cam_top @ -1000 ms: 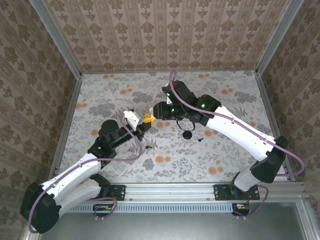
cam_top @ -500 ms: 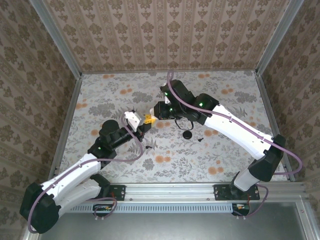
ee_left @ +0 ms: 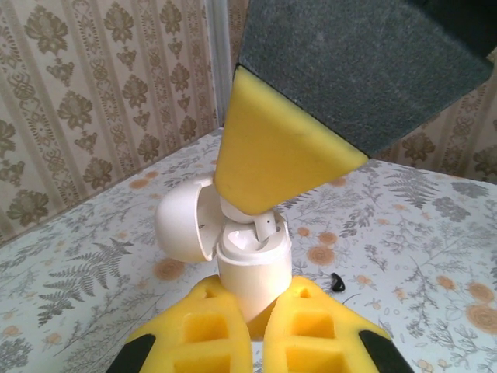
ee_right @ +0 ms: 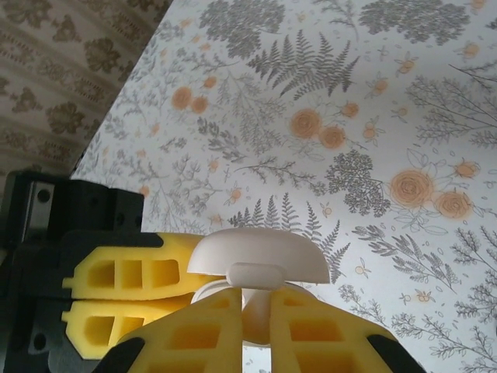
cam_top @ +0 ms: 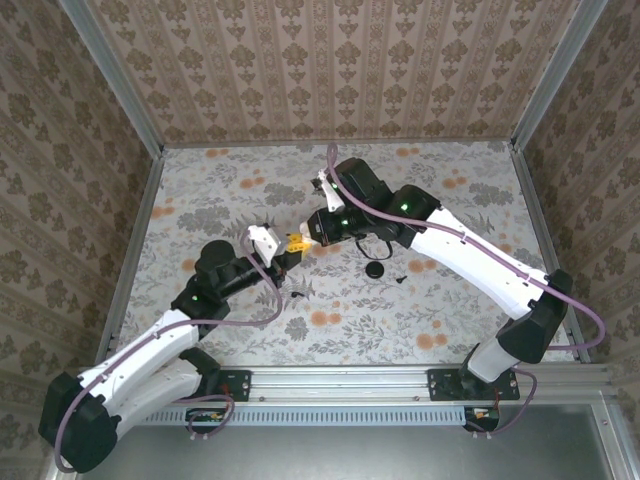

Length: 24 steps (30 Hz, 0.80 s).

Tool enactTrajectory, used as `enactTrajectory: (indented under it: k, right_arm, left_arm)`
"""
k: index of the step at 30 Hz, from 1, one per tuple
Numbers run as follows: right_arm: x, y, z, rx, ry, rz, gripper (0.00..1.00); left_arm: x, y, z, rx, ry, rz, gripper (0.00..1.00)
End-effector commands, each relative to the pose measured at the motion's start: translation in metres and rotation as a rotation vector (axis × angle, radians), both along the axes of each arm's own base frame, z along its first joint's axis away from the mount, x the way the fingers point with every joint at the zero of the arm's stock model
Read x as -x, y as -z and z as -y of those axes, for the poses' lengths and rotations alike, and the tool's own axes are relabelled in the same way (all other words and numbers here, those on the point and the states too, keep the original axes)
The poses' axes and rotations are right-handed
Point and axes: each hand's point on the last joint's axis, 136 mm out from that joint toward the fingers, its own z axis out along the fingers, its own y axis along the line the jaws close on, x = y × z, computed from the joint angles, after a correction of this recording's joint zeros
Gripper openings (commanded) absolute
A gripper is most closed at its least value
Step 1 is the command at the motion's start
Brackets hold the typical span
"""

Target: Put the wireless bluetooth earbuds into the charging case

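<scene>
My left gripper [ee_left: 256, 301] is shut on the body of the white charging case [ee_left: 250, 268] and holds it upright above the table. Its round lid [ee_left: 182, 225] hangs open to the left. My right gripper [ee_right: 256, 301] comes in from above, shut on a small white stemmed earbud [ee_right: 256, 278]. The earbud's stem [ee_left: 266, 225] sits in the case's open top. In the top view both grippers meet fingertip to fingertip [cam_top: 298, 242] at mid-table. In the right wrist view the lid [ee_right: 256, 249] arches just past the earbud.
A black round disc [cam_top: 376, 270] lies on the floral tabletop right of the grippers. Tiny black pieces lie nearby, one beside the disc [cam_top: 400, 280] and one below the grippers [cam_top: 297, 293]. Patterned walls and metal rails ring the table.
The right wrist has swung up and back while its fingertips stayed down over the case. The left gripper has stayed nearly still with the case.
</scene>
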Motion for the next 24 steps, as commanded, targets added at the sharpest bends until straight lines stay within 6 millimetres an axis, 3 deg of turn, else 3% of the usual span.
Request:
enactTrajectory:
  k: [1, 13, 24]
  right_arm:
    - [0.024, -0.01, -0.01, -0.046, -0.186, 0.027, 0.12]
    - [0.053, -0.012, -0.018, -0.159, -0.433, 0.014, 0.13]
    - [0.05, -0.011, -0.024, -0.184, -0.427, -0.004, 0.25]
  left_arm:
    - [0.027, -0.034, 0.009, 0.081, 0.155, 0.069, 0.0]
    - [0.045, -0.047, 0.012, 0.14, 0.254, 0.066, 0.0]
    - [0.042, -0.047, 0.015, 0.137, 0.249, 0.057, 0.0]
